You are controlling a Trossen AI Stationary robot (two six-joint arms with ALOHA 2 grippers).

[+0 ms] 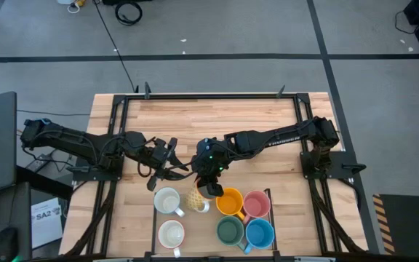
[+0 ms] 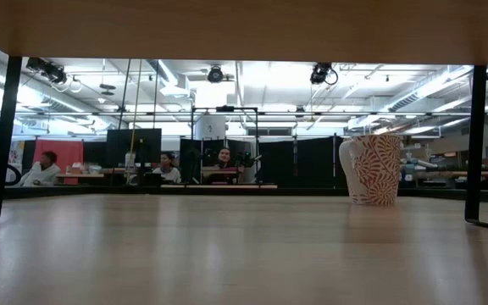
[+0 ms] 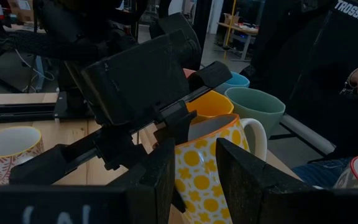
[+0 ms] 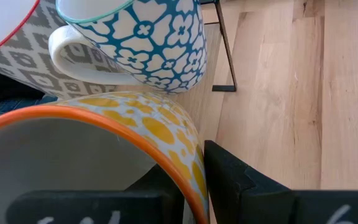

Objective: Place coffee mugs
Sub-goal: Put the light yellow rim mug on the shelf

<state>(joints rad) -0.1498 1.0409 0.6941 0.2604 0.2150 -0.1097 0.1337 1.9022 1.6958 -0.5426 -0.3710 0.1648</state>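
Bright, even overhead light; ceiling lamps [image 2: 216, 74] glare, and near wrist-view foregrounds blur.

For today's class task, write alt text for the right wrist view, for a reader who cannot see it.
The right gripper pinches the rim of a yellow-dotted mug with an orange rim, one finger inside and one outside. Beyond it sit a blue-patterned mug and a grey-patterned mug with a red rim, on a raised shelf above a light wooden table.

The low view shows a red-patterned white mug [image 2: 372, 169] upright on the wooden table [image 2: 227, 254], right of centre (seated people [image 2: 166, 169] beyond).
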